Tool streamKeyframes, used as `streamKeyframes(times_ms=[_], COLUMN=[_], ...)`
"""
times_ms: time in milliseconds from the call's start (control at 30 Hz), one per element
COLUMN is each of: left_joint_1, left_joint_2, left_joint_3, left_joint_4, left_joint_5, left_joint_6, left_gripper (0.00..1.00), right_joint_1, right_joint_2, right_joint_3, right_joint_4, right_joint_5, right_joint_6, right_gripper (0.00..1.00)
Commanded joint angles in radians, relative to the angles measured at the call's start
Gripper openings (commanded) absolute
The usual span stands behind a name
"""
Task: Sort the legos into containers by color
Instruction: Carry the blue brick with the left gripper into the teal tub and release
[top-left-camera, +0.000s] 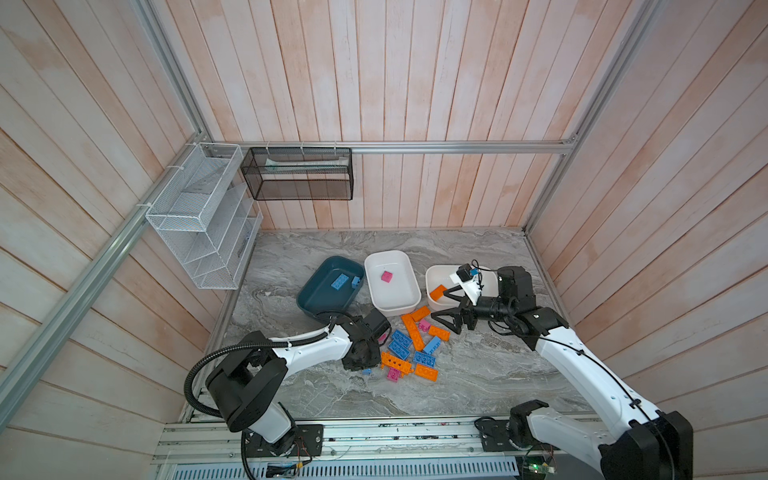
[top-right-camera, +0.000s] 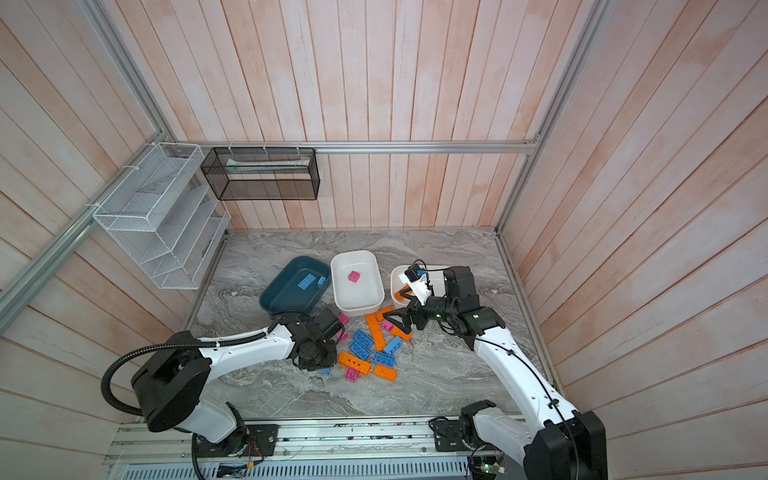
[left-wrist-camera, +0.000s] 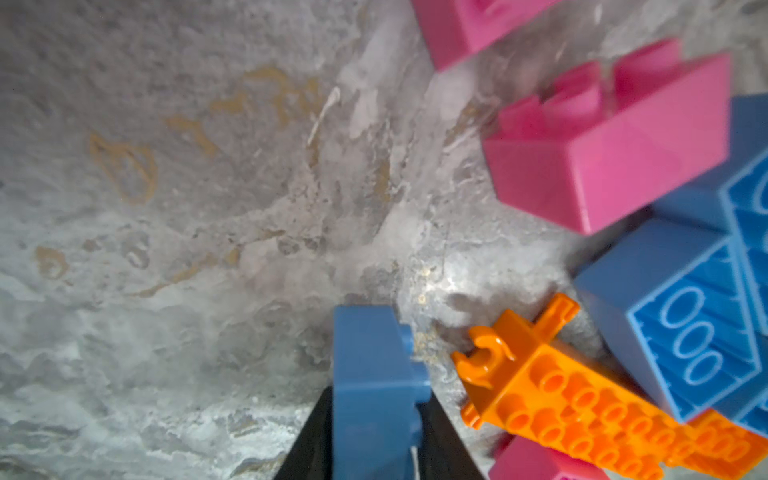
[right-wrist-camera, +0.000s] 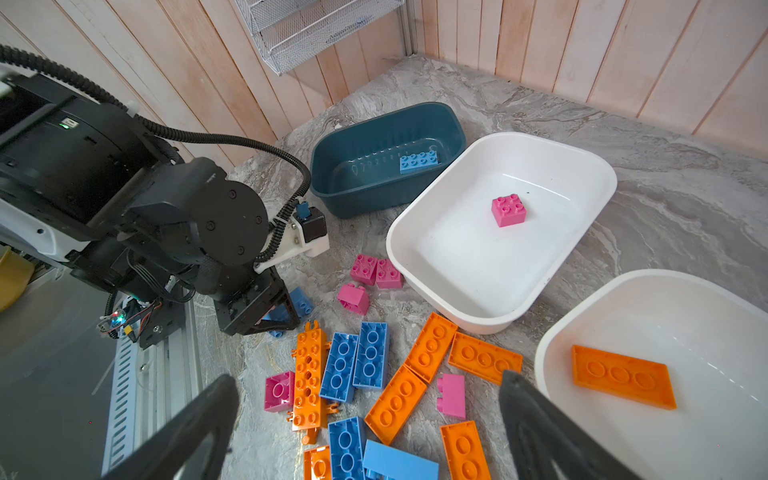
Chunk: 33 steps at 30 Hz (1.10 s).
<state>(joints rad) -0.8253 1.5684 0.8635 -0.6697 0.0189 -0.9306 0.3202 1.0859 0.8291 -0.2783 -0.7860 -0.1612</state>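
My left gripper (left-wrist-camera: 374, 436) is shut on a small blue brick (left-wrist-camera: 374, 374), low over the marble at the left edge of the loose legos (top-left-camera: 411, 345). In both top views its body hides the jaws, and only a bit of that blue brick (top-left-camera: 367, 371) (top-right-camera: 325, 371) peeks out. My right gripper (top-left-camera: 441, 306) (right-wrist-camera: 368, 380) hangs open and empty over the pile's far right. The teal container (top-left-camera: 316, 291) holds two blue bricks (top-left-camera: 340, 281). The middle white container (top-left-camera: 399, 291) holds a pink brick (top-left-camera: 387, 276), and the right white container (right-wrist-camera: 706, 332) an orange brick (right-wrist-camera: 621, 376).
A long orange bar (right-wrist-camera: 308, 382) lies beside the left gripper, with pink cubes (right-wrist-camera: 376, 272) close to the middle container's near wall. A white wire rack (top-left-camera: 199, 216) and a black mesh basket (top-left-camera: 299, 174) hang on the walls. A metal rail (top-left-camera: 374, 436) runs along the front edge.
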Motion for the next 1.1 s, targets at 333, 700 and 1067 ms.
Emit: streamKeyframes(times_ms=[333,700,1067], left_joint_1=[0.182,0.617,0.683], left_joint_2=[-0.138,0.041,0.359], left_joint_3=[0.228,0.476,0.665], left_joint_4=[-0.206,-0.128,-0.076], left_joint_5=[0.0,0.235,0.073], left_joint_6=[0.273,0.793,0.962], left_gripper=[0.17,0.19,0.2], right_joint_1=[-0.003,-0.003,-0.003], right_joint_2=[0.002,0.016,0.019], right_joint_3=[0.016,0.022,0.021], right_joint_4=[0.0,0.044,0.053], right_joint_5=[-0.007,-0.015,-0.002], right_joint_6=[-0.004,0.017,0.021], right_gripper=[0.98,0.98,0.98])
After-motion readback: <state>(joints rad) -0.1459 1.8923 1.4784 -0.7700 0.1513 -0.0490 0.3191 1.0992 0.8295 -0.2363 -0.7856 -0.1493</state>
